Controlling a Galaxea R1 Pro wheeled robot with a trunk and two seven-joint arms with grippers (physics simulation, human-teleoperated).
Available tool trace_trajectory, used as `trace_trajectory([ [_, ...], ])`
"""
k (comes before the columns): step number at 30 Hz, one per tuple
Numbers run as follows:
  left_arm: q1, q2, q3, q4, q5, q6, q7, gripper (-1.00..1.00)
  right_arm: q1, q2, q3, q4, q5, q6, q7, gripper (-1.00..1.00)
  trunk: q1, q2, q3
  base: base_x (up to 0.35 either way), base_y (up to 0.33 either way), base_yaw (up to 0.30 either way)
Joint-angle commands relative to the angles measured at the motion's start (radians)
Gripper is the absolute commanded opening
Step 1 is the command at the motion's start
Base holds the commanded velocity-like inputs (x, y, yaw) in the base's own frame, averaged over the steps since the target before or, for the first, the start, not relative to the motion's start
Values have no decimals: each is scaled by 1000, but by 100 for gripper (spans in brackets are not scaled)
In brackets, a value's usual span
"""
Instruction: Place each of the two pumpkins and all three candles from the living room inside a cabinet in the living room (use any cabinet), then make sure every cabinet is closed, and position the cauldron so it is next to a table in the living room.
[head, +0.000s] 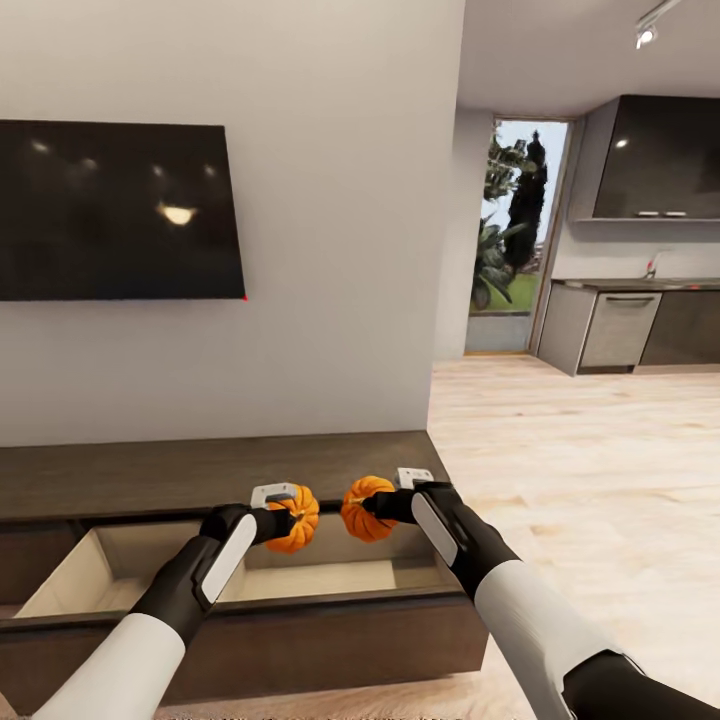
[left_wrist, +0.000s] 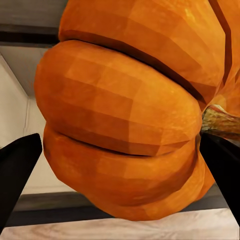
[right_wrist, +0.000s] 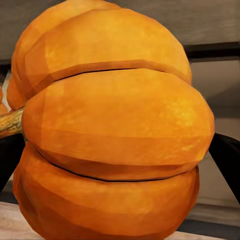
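Two pumpkins (head: 296, 520) (head: 366, 508) (one per gripper (head: 290, 512) (head: 372, 505)) above open cabinet (head: 250, 600).

Bright, even render. Daylight through doorway (head: 510, 235); lamp glare on TV (head: 120, 210); ceiling spotlight (head: 646, 36) lit. Soft shadows inside drawer (head: 240, 575). Sharp, no blur.

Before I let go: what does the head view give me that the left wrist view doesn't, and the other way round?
Head view alone: both grippers, left gripper and right gripper, each shut on a pumpkin, held above the open drawer of the cabinet, with the TV on the wall above.

Left wrist view alone: a close look at the left pumpkin, its stem lying sideways by one dark finger, pale drawer interior behind.

Shared: the left pumpkin gripped over the drawer.
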Motion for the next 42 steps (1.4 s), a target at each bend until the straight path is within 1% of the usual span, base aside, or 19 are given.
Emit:
trace_trajectory([
  [1, -1, -1, -4, -2, 9, 3, 10, -100, -1, 0, 4, -2, -10, 3, -11, -100, 4, -8, -4, 0, 0, 0],
  [15, -1, -9, -3, -2, 8, 19, 9, -100, -1, 0, 5, -1, -8, 3, -12, -100, 57, -106, -48, 0, 0, 0],
  [21, -1, -9, -3, -2, 8, 18, 9, -100, -1, 0, 5, 30, -6, 0, -22, -100, 80, -148, -67, 0, 0, 0],
  [29, -1, -10, -3, -2, 4, 17, 11, -100, -1, 0, 5, 36, -2, -12, -22, -100, 111, -204, -92, 0, 0, 0],
  [31, -1, -10, -5, -2, 2, 17, 11, -100, -1, 0, 5, 37, -1, -23, -22, -100, 119, -218, -98, 0, 0, 0],
  [34, -1, -10, -21, -2, 0, 12, 11, -100, -1, -1, 6, 41, 2, -67, -22, -100, 130, -239, -108, 0, 0, 0],
  [38, -1, -10, -39, -2, -1, 4, 11, -100, -1, -1, 6, 58, 5, -91, -22, -100, 146, -267, -120, 0, 0, 0],
  [41, -1, -10, -51, -1, -1, -11, 11, -100, -1, -1, 7, 74, 6, -132, -21, -100, 157, -288, -130, 0, 0, 0],
  [42, -1, -10, -51, -1, -1, -15, 11, -100, -1, -1, 8, 78, 6, -137, -20, -100, 157, -288, -130, 0, 0, 0],
])
